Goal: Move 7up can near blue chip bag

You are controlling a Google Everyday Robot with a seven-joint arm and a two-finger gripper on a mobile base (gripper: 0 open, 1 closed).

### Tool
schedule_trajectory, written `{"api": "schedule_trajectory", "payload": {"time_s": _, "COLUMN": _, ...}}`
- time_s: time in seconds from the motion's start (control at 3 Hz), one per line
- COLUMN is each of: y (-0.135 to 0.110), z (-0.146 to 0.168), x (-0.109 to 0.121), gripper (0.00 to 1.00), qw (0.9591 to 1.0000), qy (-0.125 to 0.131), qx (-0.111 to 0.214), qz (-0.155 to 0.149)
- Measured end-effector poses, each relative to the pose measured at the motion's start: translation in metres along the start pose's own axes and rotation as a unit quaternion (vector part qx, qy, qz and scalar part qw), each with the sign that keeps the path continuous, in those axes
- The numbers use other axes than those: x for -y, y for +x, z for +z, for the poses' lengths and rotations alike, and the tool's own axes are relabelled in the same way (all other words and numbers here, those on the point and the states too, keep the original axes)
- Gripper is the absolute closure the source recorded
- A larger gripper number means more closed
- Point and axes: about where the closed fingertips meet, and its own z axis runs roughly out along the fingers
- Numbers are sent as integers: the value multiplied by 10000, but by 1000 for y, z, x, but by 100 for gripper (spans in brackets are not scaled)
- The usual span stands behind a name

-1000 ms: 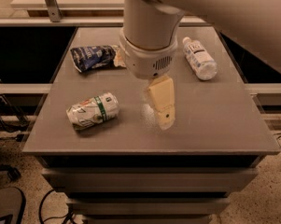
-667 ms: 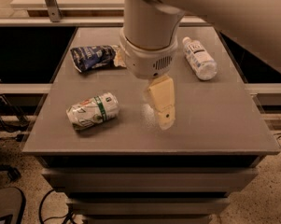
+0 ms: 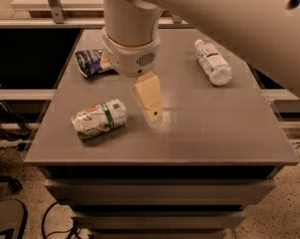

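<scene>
Gripper (image 3: 150, 103) closer (near 7up can (image 3: 98, 119))

Lab-like room, grey cabinet (image 3: 229, 133), floor cables (image 3: 10, 127), tool (image 3: 152, 111) over cabinet

1 clear plastic bottle (image 3: 213, 62), white-labelled, lies on the grey desk (image 3: 229, 133), at 2 o'clock from the end effector (image 3: 149, 101) hanging mid-desk.

The 7up can (image 3: 99, 119) lies on its side near the table's (image 3: 214, 133) front-left corner. The blue chip bag (image 3: 90, 62) sits behind it by the left edge. A bottle (image 3: 213, 62) lies toward the back-right corner. The gripper (image 3: 151, 112) hangs over the middle.
</scene>
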Motion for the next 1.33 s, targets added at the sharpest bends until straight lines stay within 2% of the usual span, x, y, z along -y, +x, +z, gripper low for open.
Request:
{"api": "schedule_trajectory", "payload": {"time_s": 0.67, "y": -35, "z": 31, "x": 25, "gripper": 0, "qw": 9977, "qy": -182, "qx": 424, "qz": -502}}
{"api": "schedule_trajectory", "payload": {"time_s": 1.33, "y": -56, "z": 66, "x": 27, "gripper": 0, "qw": 9947, "qy": -278, "qx": 763, "qz": -632}}
